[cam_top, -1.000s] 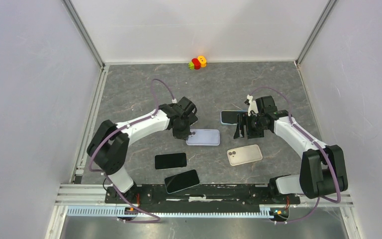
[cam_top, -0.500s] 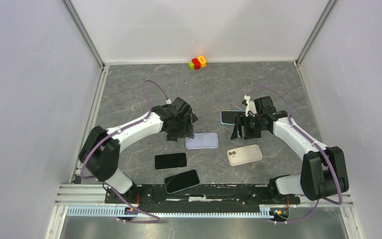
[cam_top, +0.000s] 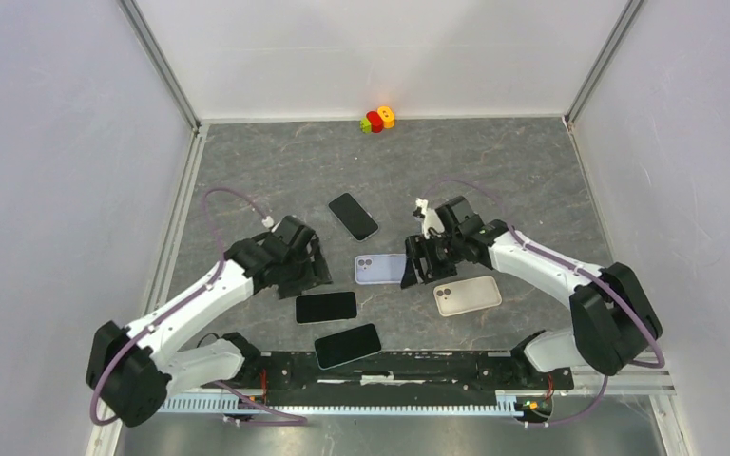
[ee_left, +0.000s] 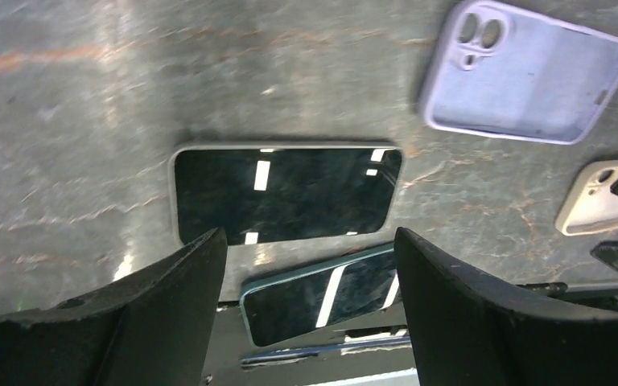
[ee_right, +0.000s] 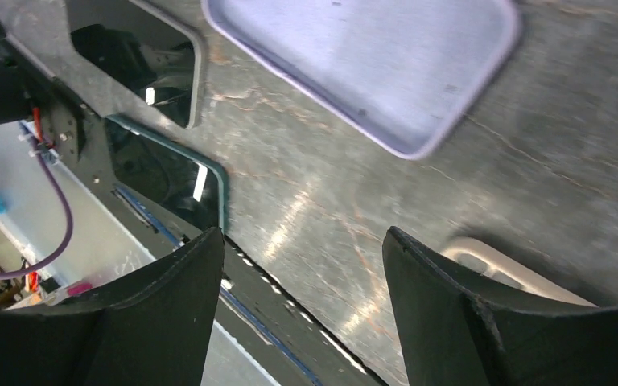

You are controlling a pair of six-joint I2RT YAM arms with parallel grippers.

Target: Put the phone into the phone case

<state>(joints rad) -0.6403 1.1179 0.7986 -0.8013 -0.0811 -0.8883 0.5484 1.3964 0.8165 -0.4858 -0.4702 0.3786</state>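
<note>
The lilac phone case (cam_top: 380,269) lies mid-counter (cam_top: 276,180). A dark phone (cam_top: 326,307) lies at its 7 o'clock and a second phone (cam_top: 354,216) at 11. The left end effector (cam_top: 312,271) at 9 and the right end effector (cam_top: 420,264) at 3 both gape wide, holding nothing.

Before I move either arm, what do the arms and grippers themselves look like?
The left arm and right arm match: white links, bulky black joints, a purple cable looping along each. The left gripper and right gripper are black, with broad, curved matte fingers.
</note>
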